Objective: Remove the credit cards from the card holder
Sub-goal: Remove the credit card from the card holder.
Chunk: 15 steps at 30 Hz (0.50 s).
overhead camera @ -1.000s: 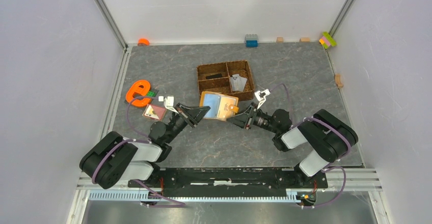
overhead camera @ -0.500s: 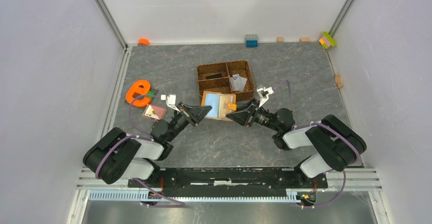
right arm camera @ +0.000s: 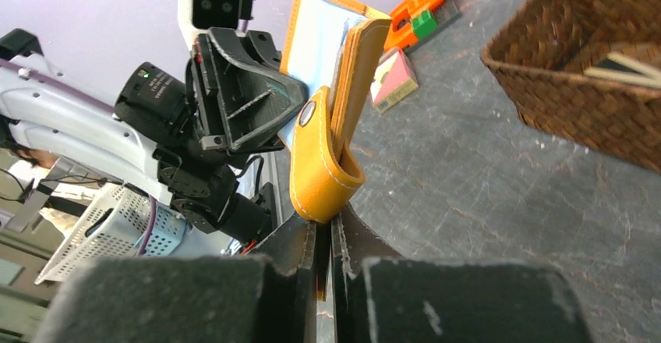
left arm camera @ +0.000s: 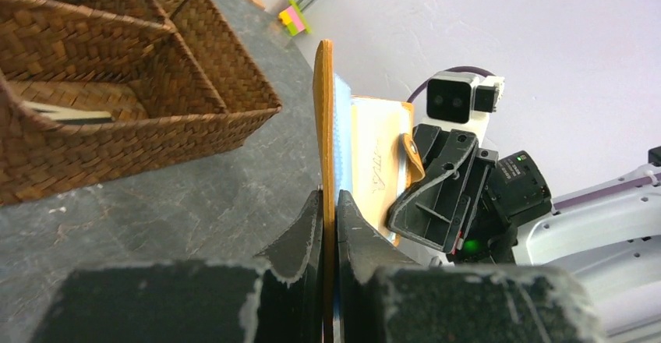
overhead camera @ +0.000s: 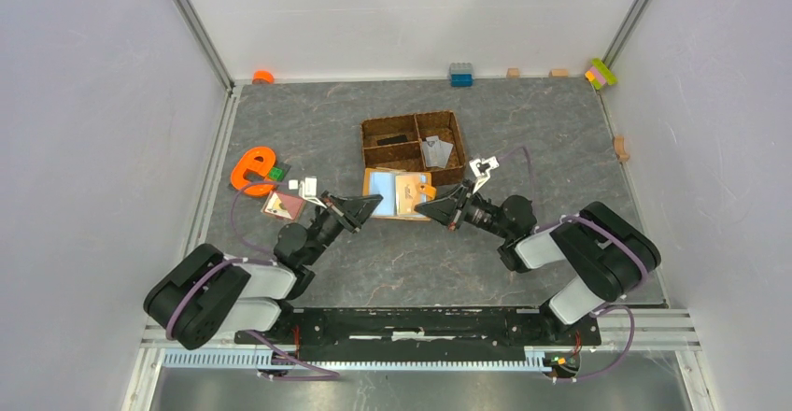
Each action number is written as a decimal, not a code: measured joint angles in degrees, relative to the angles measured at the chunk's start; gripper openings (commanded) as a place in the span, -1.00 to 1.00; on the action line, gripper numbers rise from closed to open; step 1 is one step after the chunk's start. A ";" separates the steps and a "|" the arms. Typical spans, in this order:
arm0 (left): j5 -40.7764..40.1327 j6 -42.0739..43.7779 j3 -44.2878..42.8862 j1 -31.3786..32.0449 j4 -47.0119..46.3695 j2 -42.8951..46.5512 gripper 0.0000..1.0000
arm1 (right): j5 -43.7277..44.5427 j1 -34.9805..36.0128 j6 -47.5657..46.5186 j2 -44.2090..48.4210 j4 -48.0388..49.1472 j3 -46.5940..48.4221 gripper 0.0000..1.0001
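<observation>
The card holder (overhead camera: 397, 193), an orange-tan wallet with pale blue lining, is held open between my two grippers, just in front of the woven tray. My left gripper (overhead camera: 372, 205) is shut on its left half; the left wrist view shows the pads clamped on the thin orange edge (left arm camera: 322, 125). My right gripper (overhead camera: 432, 207) is shut on the right half by the snap tab (right arm camera: 316, 171), which is folded partly over the blue lining. Two grey-white cards lie in the tray's right compartment. A beige-pink box (overhead camera: 283, 205) lies on the table at left. Any cards inside the wallet are hidden.
The brown woven divided tray (overhead camera: 364, 149) sits right behind the wallet. An orange e-shaped toy (overhead camera: 252, 170) lies at left. Toy bricks, among them a blue one (overhead camera: 460, 75) and a coloured stack (overhead camera: 601, 73), line the back wall.
The right gripper has closed on the wallet's right half by the snap tab. The wallet has shifted slightly left and toward the tray.
</observation>
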State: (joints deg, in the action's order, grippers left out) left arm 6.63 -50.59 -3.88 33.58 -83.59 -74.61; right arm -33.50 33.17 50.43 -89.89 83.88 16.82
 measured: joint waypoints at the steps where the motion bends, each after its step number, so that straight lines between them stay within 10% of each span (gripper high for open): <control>1: -0.68 0.02 0.00 0.17 1.75 0.83 -0.68 | 0.00 -0.13 0.83 -0.70 0.02 0.00 -1.00; 7: -6.16 1.11 -0.31 0.28 16.83 9.35 0.19 | -0.63 -1.09 5.62 -5.46 0.02 0.42 -1.00; 15: -14.10 2.58 0.13 0.26 29.42 22.91 0.22 | -0.83 -1.42 6.34 -5.99 -0.02 0.44 -1.00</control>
State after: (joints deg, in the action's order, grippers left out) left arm -7.46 -48.01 -3.75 33.85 -54.17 -51.70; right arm -34.33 31.75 56.77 -95.88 83.85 17.26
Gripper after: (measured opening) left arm 0.620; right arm 0.080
